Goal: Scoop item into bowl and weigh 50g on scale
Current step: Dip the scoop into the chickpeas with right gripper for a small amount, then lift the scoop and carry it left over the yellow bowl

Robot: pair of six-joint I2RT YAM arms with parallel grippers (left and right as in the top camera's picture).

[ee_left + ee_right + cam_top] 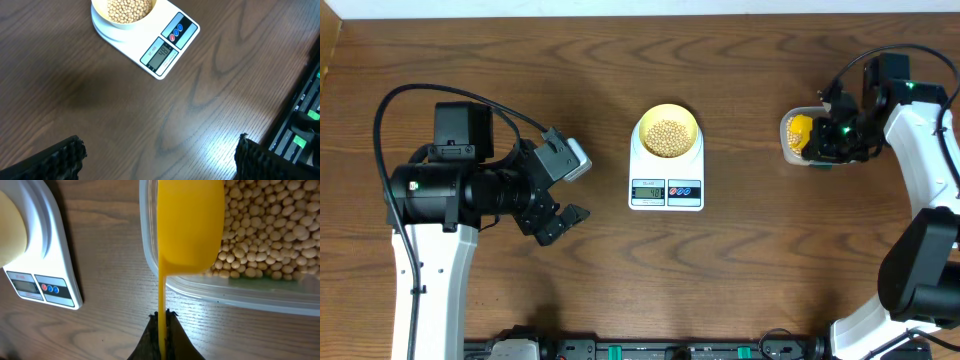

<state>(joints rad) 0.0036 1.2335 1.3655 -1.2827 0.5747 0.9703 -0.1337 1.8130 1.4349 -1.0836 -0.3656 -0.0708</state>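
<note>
The pale-yellow bowl (pixel 667 131) sits on the white scale (pixel 666 178) at the table's middle, holding a pile of tan beans (pixel 667 137). The left wrist view shows the bowl (pixel 123 18) and the scale's lit display (pixel 160 53) at the top. My left gripper (pixel 563 205) hangs open above bare table to the scale's left, its fingertips (pixel 65 155) far apart. My right gripper (pixel 162 316) is shut on the thin handle of a yellow measuring spoon (pixel 190 225). The spoon's cup lies bottom up over the left rim of a clear tub (pixel 220 292) full of beans (pixel 270 225).
The clear tub (pixel 792 150) stands at the right of the table, under the right arm. A rack of black and green equipment (pixel 300 135) runs along the table's near edge. The white scale's corner (pixel 47 265) lies left of the tub.
</note>
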